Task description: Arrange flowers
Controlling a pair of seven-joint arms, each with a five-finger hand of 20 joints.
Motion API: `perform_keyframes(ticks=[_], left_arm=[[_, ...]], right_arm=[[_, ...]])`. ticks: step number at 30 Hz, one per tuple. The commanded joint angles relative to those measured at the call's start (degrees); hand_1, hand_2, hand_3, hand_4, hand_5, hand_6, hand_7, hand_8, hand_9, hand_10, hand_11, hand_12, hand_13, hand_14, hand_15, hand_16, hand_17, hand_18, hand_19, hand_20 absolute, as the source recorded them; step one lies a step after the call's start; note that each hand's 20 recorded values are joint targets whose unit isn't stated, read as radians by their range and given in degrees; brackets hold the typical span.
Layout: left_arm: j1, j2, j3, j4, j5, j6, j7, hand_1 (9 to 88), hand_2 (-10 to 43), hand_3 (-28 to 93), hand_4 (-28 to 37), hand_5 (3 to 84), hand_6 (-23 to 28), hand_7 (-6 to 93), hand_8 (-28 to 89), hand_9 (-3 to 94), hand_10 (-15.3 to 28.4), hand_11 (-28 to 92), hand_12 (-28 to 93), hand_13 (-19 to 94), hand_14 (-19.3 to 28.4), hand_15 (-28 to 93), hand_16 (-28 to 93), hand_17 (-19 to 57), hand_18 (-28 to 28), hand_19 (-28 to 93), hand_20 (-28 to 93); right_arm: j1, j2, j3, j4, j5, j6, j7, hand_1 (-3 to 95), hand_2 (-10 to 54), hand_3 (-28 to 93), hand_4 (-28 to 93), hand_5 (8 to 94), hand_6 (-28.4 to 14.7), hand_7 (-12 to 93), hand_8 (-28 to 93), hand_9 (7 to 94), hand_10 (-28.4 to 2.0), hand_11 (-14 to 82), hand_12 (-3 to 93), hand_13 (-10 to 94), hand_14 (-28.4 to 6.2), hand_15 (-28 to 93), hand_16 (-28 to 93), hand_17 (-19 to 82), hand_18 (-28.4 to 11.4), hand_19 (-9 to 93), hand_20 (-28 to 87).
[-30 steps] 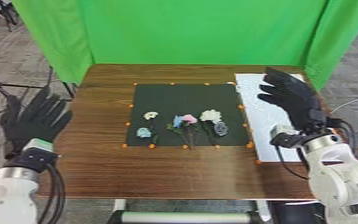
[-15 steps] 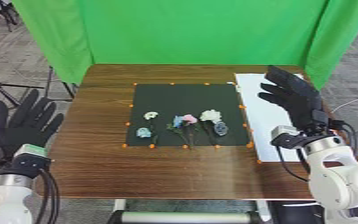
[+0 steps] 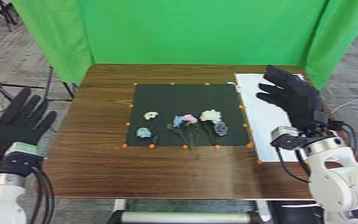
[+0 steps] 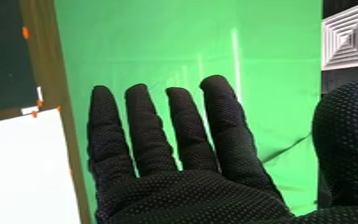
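1. Green cloth (image 3: 202,30) hangs behind the brown table (image 3: 140,175), beyond both hands.
2. Left robot hand (image 3: 14,125): wide, its fingers straight and spread, out past the table's left edge. It holds nothing.
3. Right robot hand (image 3: 291,97): also wide and holding nothing, fingers straight and thumb held apart, above the right edge of a white sheet (image 3: 254,120).
4. Between the two hands lies a dark mat (image 3: 171,97), with orange dots (image 3: 125,145) around its edge and all the flowers on it.
5. Nearest the left robot hand are a light blue flower (image 3: 143,132) and, a little farther from the robot, a small white flower (image 3: 151,115).
6. Midway between the hands, a blue flower (image 3: 178,121) and a pink flower (image 3: 190,118) sit close together.
7. Nearer the right robot hand, but apart from it, is a larger white flower (image 3: 211,115), with a grey-blue flower (image 3: 221,129) just beside it, closer to the robot.
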Motion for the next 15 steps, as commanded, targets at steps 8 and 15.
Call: perform_keyframes(ticks=[8, 15], left_arm=[[2.09, 0.10, -0.84, -1.37, -3.29, 2.15, 3.42, 22.0, 13.4, 66, -28.3, 31.9, 5.3, 9.5, -9, 25.2, 12.4, 14, 8, 14, 10.1, 21, -7, -6.2, 11.3, 23, 9], [2.72, -0.13, -1.50, -1.75, -3.13, 2.02, 3.38, 22.4, 13.2, 66, -28.3, 32.2, 5.2, 9.7, -9, 25.5, 12.4, 14, 8, 15, 10.3, 22, -7, -6.2, 11.3, 23, 9]], right_arm=[[-0.77, -0.68, 0.50, -1.24, 0.52, -1.21, -0.26, 10.0, 8.1, 79, -25, 41.3, -3.1, 12, -11, 36.5, -12.2, 3.8, 10.1, 28, -15.2, 13, 16, 13, -18.8, 32, 19], [-0.98, -0.50, 0.48, -1.53, 0.62, -3.04, 0.44, 10.1, 8.1, 79, -25, 41.4, -3.1, 12, -11, 36.7, -12.0, 3.7, 10.0, 28, -15.3, 13, 16, 13, -18.9, 33, 19]])
